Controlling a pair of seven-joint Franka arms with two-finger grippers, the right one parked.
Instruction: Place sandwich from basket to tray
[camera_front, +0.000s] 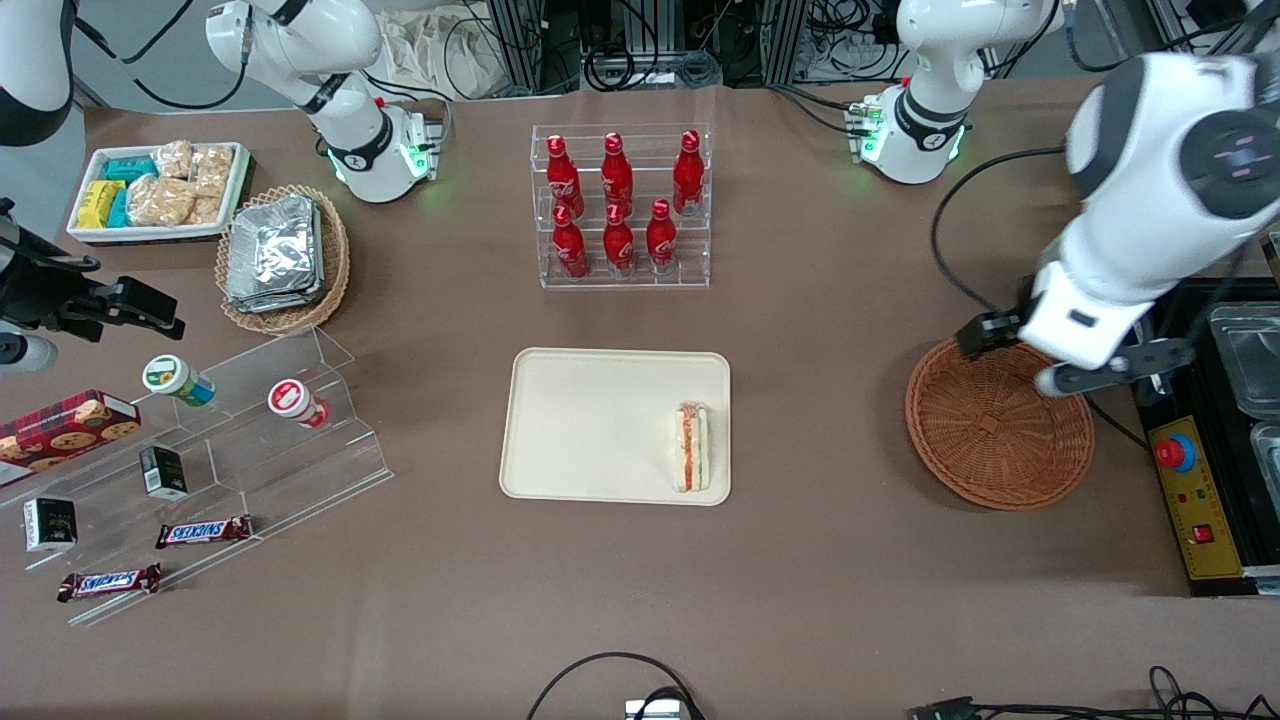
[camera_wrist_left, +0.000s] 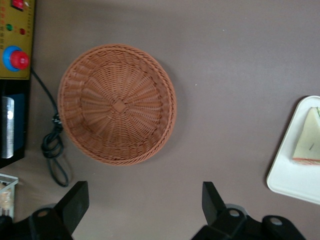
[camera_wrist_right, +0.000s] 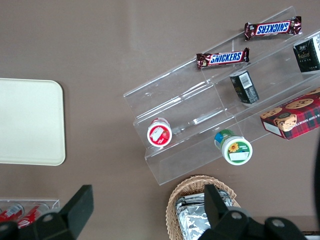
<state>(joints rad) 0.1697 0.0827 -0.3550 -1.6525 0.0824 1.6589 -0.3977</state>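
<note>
The sandwich (camera_front: 692, 447) lies on the cream tray (camera_front: 590, 420), near the tray's edge toward the working arm's end. It also shows in the left wrist view (camera_wrist_left: 309, 137), on the tray's corner (camera_wrist_left: 295, 180). The reddish-brown wicker basket (camera_front: 985, 440) is empty, as the left wrist view (camera_wrist_left: 117, 105) shows too. My left gripper (camera_front: 1020, 355) hangs above the basket's rim, on the part farther from the front camera. It is open and empty in the left wrist view (camera_wrist_left: 144, 192), with bare table between the fingers (camera_wrist_left: 76, 200).
A clear rack of red bottles (camera_front: 620, 205) stands farther from the front camera than the tray. A control box with a red button (camera_front: 1195, 490) and a black cable (camera_wrist_left: 52, 150) lie beside the basket. A foil-pack basket (camera_front: 280, 255), a white snack bin (camera_front: 160, 190) and an acrylic stand (camera_front: 250, 430) sit toward the parked arm's end.
</note>
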